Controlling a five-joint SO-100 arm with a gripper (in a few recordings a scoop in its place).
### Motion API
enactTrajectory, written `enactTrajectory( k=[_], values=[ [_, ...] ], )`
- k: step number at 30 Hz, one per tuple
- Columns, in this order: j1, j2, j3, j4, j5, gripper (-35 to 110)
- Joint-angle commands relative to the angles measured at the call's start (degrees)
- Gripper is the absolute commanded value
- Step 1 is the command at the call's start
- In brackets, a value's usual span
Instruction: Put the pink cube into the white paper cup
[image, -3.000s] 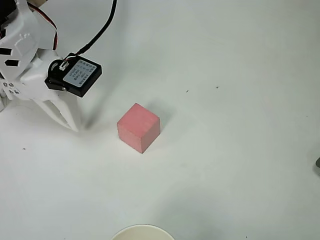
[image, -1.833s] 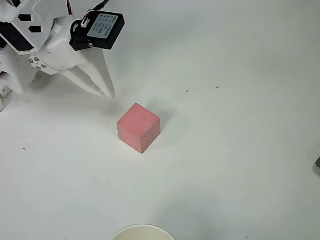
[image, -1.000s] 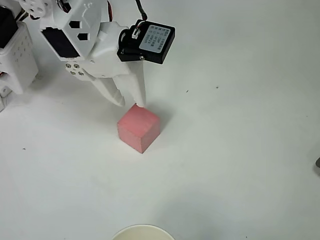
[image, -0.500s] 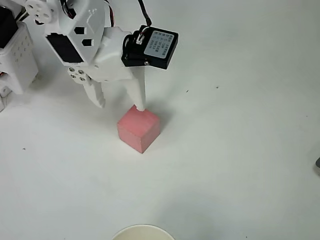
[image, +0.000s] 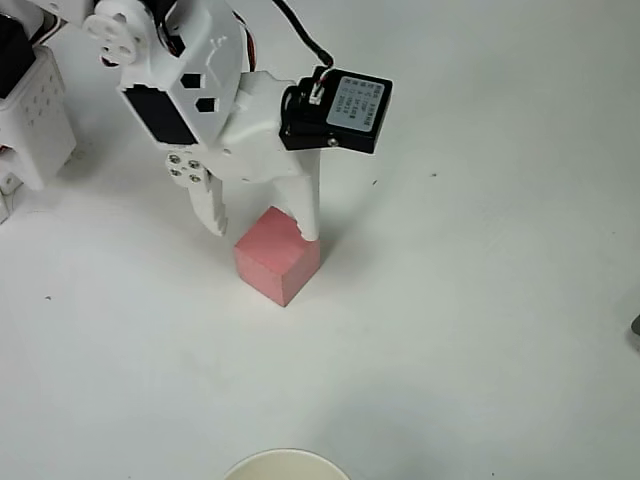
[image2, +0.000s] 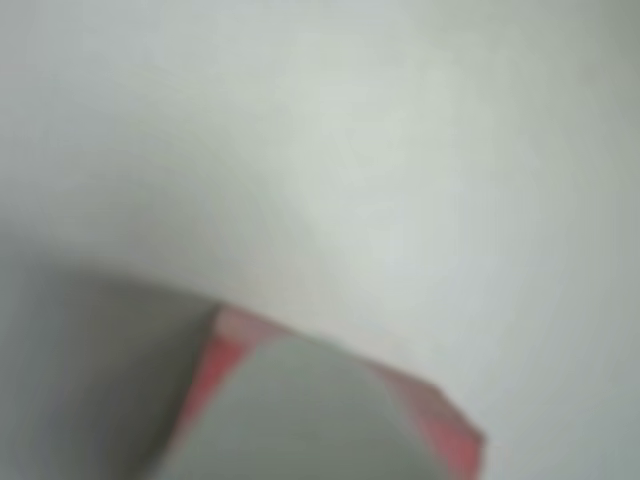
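Shifted rightward and lower in the overhead view since half a second ago, now straddling the pink cube (image: 277, 256) with jaws (image: 265, 231) spread wide and holding nothing. One white finger (image: 305, 205) laid over the cube's upper-right top edge, the other (image: 211, 208) just off its upper-left corner, apart from it. Cube unmoved, flat on the white bench (image: 480, 300), one corner pointing toward the bottom of the picture. White paper cup (image: 285, 465) cut by the lower edge, well apart from the cube, only its rim arc visible. Wrist view badly blurred: pale finger (image2: 300, 420) in front, cube (image2: 440, 425) red behind it.
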Motion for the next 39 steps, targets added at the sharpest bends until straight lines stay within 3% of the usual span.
enactTrajectory(
  k=[1,19,29,39],
  values=[
    [0.4,-1.0,-6.2,-0.6,-0.6,40],
    [-0.8,-8.4,-6.0,-2.6,1.8,40],
    [-1.9,-9.6,-5.7,-2.6,2.8,13],
    [1.3,-7.3,-10.7,-0.7,-0.1,13]
  ],
)
